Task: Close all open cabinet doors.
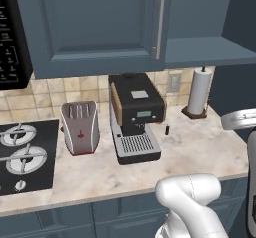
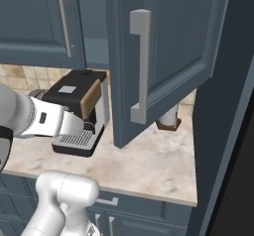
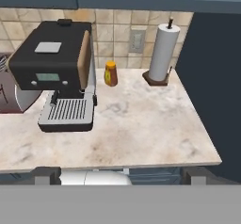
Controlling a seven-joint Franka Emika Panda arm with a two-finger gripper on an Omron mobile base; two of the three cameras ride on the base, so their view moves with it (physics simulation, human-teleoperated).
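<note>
Because the open cabinet door [image 2: 163,56] hangs above and right of our claw [image 3: 120,178], whose spread we cannot tell, swinging up risks striking that door.

Counting now: two upper cabinet doors, one shut at left [image 2: 42,22] and one swung open at right [image 2: 163,51], each with one silver bar handle. On the counter sit one coffee machine [image 1: 135,117], one toaster [image 1: 80,127], one paper towel roll [image 1: 199,92] and one small amber bottle [image 3: 111,74] (near the far wall), plus two stove burners [image 1: 22,152] at far left.
</note>
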